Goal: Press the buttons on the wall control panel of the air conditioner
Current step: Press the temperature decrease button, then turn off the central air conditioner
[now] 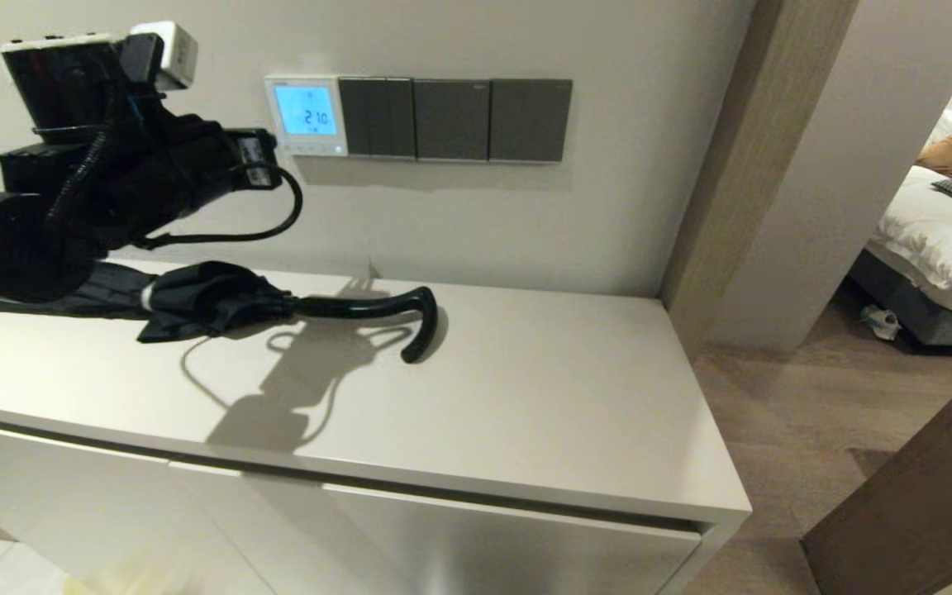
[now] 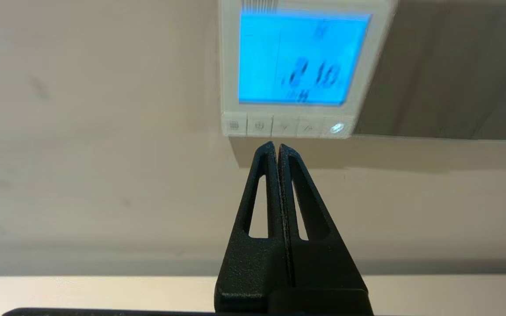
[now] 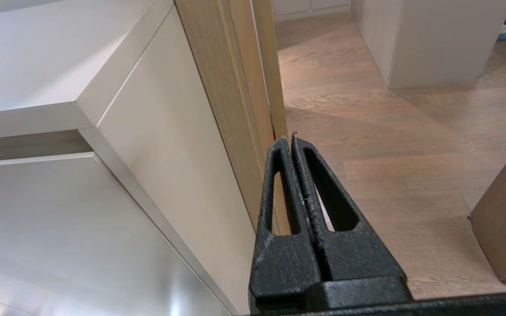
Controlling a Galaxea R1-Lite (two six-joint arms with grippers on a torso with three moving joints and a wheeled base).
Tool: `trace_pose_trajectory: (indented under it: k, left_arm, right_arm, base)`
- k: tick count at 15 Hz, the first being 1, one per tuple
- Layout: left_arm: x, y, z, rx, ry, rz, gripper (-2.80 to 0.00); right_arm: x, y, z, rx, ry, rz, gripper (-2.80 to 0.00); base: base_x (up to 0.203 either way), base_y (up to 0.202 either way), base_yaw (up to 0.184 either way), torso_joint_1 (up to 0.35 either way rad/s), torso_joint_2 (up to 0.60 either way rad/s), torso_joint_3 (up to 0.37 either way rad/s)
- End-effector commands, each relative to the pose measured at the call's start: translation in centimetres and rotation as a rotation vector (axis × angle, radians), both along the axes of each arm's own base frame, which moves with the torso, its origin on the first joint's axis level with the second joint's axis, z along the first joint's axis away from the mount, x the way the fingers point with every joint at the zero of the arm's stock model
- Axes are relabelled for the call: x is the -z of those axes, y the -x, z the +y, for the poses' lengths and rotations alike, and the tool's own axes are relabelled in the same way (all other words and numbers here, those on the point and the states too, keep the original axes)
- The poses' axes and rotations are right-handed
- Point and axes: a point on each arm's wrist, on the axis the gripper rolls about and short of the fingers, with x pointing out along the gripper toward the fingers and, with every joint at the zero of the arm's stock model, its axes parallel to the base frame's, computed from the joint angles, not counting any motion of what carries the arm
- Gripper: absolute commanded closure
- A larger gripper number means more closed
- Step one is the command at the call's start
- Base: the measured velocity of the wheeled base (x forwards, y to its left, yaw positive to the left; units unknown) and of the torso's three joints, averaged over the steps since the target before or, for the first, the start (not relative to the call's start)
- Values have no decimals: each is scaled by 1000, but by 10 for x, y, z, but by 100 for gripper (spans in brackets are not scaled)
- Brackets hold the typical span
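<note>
The air conditioner's wall control panel (image 1: 306, 116) is a small white thermostat with a lit blue screen reading 21.0. It also shows in the left wrist view (image 2: 303, 66). The buttons (image 2: 284, 127) form a pale row under the screen, and the rightmost one glows. My left arm (image 1: 112, 165) is raised at the wall to the left of the panel. My left gripper (image 2: 277, 145) is shut and empty, its tips just below the button row and apart from it. My right gripper (image 3: 289, 138) is shut and empty, low beside the cabinet's right end, out of the head view.
Three dark grey switch plates (image 1: 451, 120) adjoin the panel's right side. A folded black umbrella (image 1: 220, 302) with a curved handle lies on the pale cabinet top (image 1: 525, 397) under my left arm. A wooden door frame (image 1: 732, 165) and a bed (image 1: 939, 231) are to the right.
</note>
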Motion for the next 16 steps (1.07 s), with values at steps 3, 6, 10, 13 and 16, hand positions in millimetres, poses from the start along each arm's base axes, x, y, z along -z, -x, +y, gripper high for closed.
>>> trace_pose_trajectory:
  k: [3, 6, 10, 13, 16]
  left_arm:
    - [-29, 70, 29, -51, 4, -80, 0]
    - [-27, 103, 50, -107, -10, -82, 0]
    - [-18, 154, 67, -162, -13, -98, 0]
    - [0, 195, 70, -170, -12, -101, 0]
    - [22, 223, 72, -181, -11, -77, 0]
  right_arm:
    - [0, 0, 0, 0, -1, 2, 0]
    - [0, 0, 0, 0, -1, 2, 0]
    - [0, 0, 0, 0, -1, 0, 0]
    - [0, 0, 0, 0, -1, 2, 0]
    - [0, 0, 0, 0, -1, 2, 0]
  base:
    - [0, 0, 0, 0, 0, 0]
    - [0, 0, 0, 0, 0, 0]
    - [0, 0, 0, 0, 0, 0]
    - [0, 0, 0, 0, 0, 0]
    - [0, 0, 0, 0, 0, 0]
